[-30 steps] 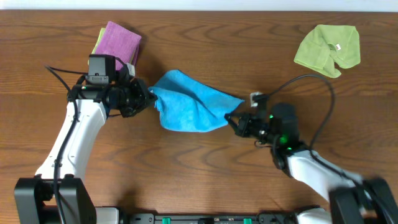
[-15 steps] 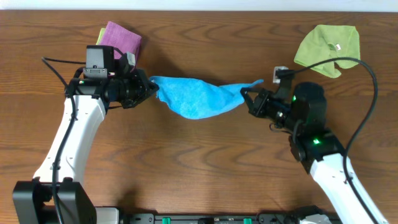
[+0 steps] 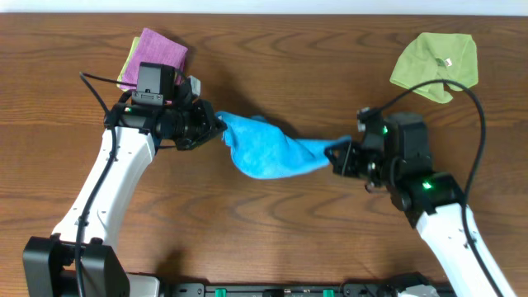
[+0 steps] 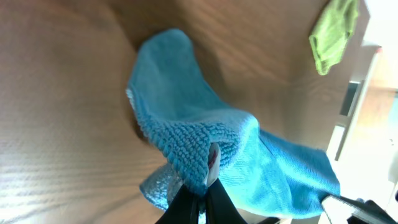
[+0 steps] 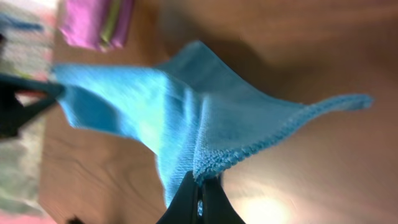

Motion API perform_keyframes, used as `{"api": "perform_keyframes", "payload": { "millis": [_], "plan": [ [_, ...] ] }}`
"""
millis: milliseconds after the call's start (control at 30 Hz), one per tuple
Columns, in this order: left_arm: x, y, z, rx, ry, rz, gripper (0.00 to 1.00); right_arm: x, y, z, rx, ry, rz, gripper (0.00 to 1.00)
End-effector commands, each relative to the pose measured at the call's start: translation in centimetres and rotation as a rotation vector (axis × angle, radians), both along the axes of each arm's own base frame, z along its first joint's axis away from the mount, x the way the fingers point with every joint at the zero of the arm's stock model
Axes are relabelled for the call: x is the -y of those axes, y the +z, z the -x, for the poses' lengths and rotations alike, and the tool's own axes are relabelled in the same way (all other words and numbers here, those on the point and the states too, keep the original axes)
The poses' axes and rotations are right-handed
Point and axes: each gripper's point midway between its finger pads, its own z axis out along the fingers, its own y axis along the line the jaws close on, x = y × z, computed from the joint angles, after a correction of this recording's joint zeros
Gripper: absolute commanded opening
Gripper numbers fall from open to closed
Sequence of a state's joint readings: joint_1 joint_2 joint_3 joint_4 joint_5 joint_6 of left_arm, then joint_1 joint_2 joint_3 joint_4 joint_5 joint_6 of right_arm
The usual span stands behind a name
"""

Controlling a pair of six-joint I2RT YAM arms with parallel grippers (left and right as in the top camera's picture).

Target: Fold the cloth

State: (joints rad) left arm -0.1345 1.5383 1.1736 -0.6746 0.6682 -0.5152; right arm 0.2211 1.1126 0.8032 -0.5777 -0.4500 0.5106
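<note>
Though slack, cloth (image 3: 272,153) between end effectors (image 3: 221,132) (image 3: 334,155)

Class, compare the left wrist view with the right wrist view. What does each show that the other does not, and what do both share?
Only the left wrist view shows the green cloth, at its top right corner. Only the right wrist view shows the purple cloth, at its top left. Both show the blue cloth held over the wooden table. In each view an edge is pinched by that arm's own gripper: the left gripper and the right gripper.
</note>
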Motion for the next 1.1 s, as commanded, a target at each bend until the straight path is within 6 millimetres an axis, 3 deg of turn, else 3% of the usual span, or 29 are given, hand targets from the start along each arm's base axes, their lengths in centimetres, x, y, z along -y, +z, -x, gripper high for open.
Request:
{"api": "perform_keyframes", "payload": {
  "millis": [0,133,200,267,367,433,500,567,733,933,1067],
  "plan": [
    [-0.5,-0.3,0.3,0.004,-0.025,-0.049,0.06,1.7,0.7,1.0,0.058,0.028,0.119,0.01],
    [-0.1,-0.8,1.6,-0.036,-0.056,-0.073,0.06,2.4,0.4,3.1,0.012,0.035,0.151,0.02],
    [0.5,-0.8,1.7,-0.027,-0.073,-0.081,0.06,2.9,0.4,3.0,0.021,0.015,0.174,0.13],
    [1.0,-0.9,1.4,-0.011,-0.07,-0.103,0.06,4.0,0.1,1.8,0.033,-0.052,0.22,0.14],
    [1.5,-1.1,0.5,0.028,-0.035,-0.163,0.06,4.0,0.4,-1.8,0.118,-0.099,0.233,0.1],
    [1.9,-1.1,-0.3,0.074,-0.012,-0.21,0.06,3.9,0.0,-5.1,0.18,-0.128,0.241,0.14],
    [2.3,-0.9,-1.1,0.118,0.004,-0.231,0.06,3.7,-1.2,-6.5,0.164,-0.129,0.249,0.23],
    [2.9,-0.5,-1.6,0.146,0.006,-0.22,0.06,2.7,-2.0,-5.9,0.1,-0.069,0.228,0.26],
    [3.3,0.5,-2.9,0.204,0.025,-0.192,0.06,-0.4,-1.3,-2.4,0.056,0.153,0.128,0.29],
    [4.2,2.3,-4.5,0.277,0.048,-0.133,0.06,0.4,-1.2,-1.5,0.069,0.178,0.184,0.32],
    [4.8,5.0,-5.5,0.335,0.046,-0.101,0.06,0.3,-1.2,-1.5,0.068,0.181,0.181,0.34]
  ]
}}
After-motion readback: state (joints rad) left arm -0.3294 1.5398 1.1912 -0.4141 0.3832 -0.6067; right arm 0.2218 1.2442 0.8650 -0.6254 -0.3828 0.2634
